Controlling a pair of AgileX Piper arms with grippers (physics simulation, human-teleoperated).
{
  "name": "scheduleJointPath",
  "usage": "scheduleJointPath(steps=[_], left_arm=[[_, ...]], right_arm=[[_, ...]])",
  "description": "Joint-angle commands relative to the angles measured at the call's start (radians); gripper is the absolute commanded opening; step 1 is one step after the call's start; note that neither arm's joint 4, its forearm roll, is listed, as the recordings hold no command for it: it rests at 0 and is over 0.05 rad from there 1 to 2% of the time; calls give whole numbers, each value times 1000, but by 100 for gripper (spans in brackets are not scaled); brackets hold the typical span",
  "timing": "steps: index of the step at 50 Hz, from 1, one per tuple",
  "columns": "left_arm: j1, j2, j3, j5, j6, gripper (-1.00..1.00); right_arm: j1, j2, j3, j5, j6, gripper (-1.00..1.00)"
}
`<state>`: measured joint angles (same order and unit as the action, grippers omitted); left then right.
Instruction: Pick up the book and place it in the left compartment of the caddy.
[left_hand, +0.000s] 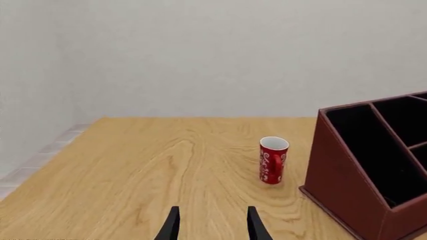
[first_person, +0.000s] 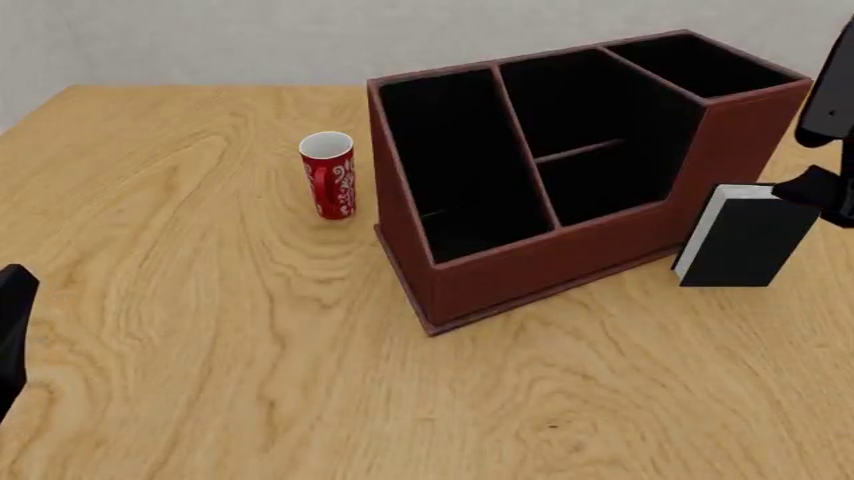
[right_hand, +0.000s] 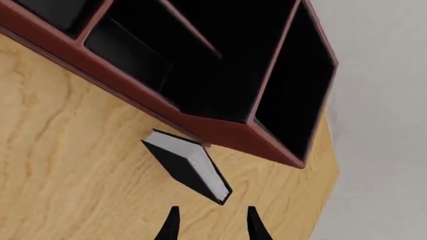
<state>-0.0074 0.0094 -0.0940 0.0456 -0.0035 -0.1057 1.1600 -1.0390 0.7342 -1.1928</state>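
Observation:
The black book (first_person: 742, 236) stands upright on the table, white page edges facing left, just off the right front corner of the reddish-brown caddy (first_person: 534, 270). My right gripper (right_hand: 212, 210) is open just above the book (right_hand: 189, 167), nothing between its fingers; in the front view it shows at the right edge, by the book's top right corner. The left compartment (first_person: 451, 175) is the large, deep section at the caddy's left end and holds nothing visible. Far off at the front left, my left gripper (left_hand: 212, 210) is open and empty, facing the back wall, with the caddy (left_hand: 343, 185) off to its right.
A red cup (first_person: 330, 175) with white patterning stands upright just left of the caddy, also the cup (left_hand: 273, 160) in the left wrist view. The left arm (first_person: 11, 325) shows at the front view's left edge. A pale wall runs behind the table.

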Motion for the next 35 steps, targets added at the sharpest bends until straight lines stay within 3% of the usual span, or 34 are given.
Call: scheduleJointPath(steps=[1, 35], left_arm=[[10, 14, 9, -19, -1, 100], [27, 43, 36, -61, -5, 100]], right_arm=[[-20, 66, -34, -5, -34, 100], [-78, 205, -31, -72, -120, 100]])
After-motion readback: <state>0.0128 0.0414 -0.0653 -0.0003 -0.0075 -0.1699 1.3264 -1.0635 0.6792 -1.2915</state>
